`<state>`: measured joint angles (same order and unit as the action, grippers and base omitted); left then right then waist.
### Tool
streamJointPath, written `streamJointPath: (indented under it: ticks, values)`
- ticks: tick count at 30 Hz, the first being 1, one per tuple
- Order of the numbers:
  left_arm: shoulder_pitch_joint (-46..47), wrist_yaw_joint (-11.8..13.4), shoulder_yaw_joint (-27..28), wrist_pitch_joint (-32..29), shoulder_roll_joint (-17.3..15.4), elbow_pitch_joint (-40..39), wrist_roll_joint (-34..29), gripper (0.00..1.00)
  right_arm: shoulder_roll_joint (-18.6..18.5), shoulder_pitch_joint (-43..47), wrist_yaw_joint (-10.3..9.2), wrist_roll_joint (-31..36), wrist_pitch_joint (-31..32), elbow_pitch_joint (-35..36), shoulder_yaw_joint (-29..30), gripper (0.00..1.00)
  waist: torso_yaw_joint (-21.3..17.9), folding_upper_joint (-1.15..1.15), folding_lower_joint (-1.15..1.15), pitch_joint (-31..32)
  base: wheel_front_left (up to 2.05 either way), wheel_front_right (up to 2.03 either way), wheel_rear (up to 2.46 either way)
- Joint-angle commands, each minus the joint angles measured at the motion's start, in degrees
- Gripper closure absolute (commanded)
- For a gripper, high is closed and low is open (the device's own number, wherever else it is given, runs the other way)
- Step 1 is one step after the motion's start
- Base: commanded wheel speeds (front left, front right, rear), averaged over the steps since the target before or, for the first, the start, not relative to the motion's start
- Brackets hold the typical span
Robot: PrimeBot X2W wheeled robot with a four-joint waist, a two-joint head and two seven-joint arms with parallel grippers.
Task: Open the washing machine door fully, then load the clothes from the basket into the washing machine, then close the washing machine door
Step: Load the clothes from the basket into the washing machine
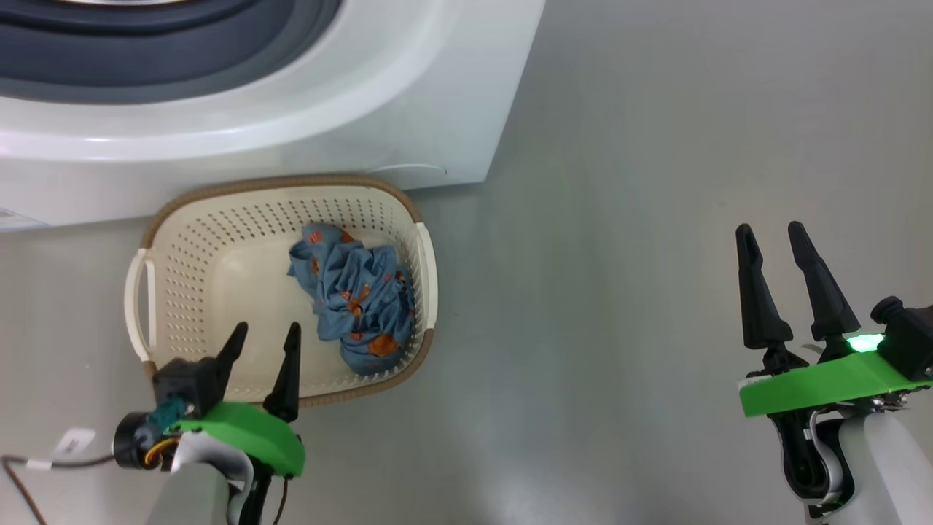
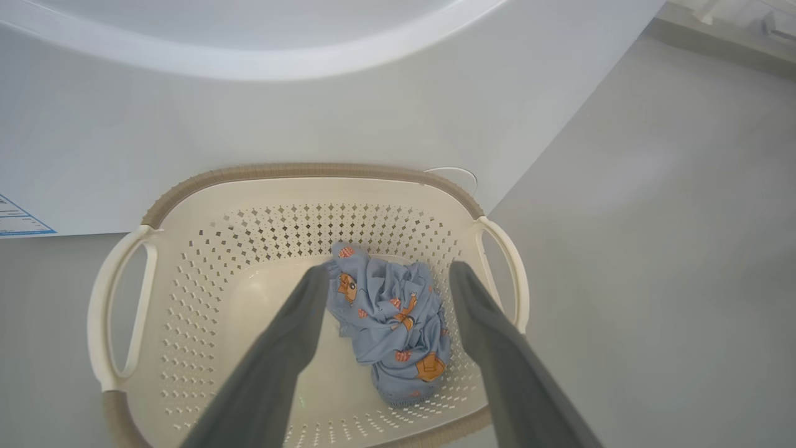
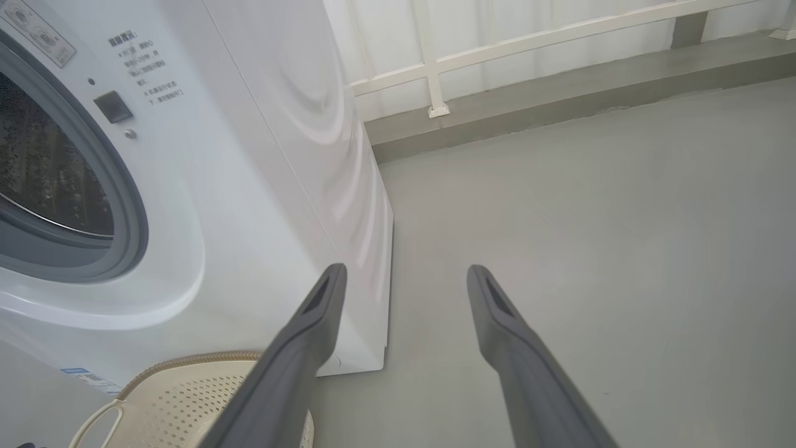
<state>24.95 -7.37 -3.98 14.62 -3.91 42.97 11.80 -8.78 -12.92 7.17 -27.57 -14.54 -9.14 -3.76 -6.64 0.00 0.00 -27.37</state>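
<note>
- washing machine [image 3: 261, 186]: plain white all over, grey door seal [image 3: 135, 218], tiny blue-edged label [image 2: 18, 223] low on the front
- basket [image 1: 219, 226]: cream, sides dotted with rows of little holes, brown woven-look rim
- clothes [image 1: 357, 302]: light blue with orange-brown cartoon prints
- left gripper [image 1: 267, 332] and right gripper [image 1: 770, 232]: black fingers on bright green mounts
- floor [image 1: 656, 219]: just flat grey, no pattern

Grey floor [image 3: 591, 218] is seen under the right gripper's [image 3: 405, 269] jaws. Beyond them, a white railing [image 3: 428, 62] is set on a kerb [image 3: 559, 93]
</note>
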Motion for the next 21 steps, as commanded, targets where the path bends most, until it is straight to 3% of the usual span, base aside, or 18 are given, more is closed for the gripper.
streamJointPath:
  ticks: [1,11,21]
  values:
    - [1.81,-0.11,0.32,0.38,-1.82,1.34,0.65,0.00,-0.05,-0.79,0.32,0.79,-0.46,1.42,-1.29,0.00,-0.82,0.00,0.00,-2.39,0.00,0.00,0.00]
    - [14.74,-0.11,-10.21,-1.35,-5.09,15.61,7.10,0.00,1.68,-3.73,0.32,0.73,-0.46,2.01,-1.47,0.00,-2.67,0.00,0.00,-8.83,0.00,0.00,0.00]
    - [24.73,-0.12,-18.28,-9.01,-8.51,20.39,15.69,0.00,2.90,-6.77,0.32,0.72,-0.46,2.67,-2.52,0.00,-4.70,0.00,0.00,-15.13,0.00,0.00,0.00]
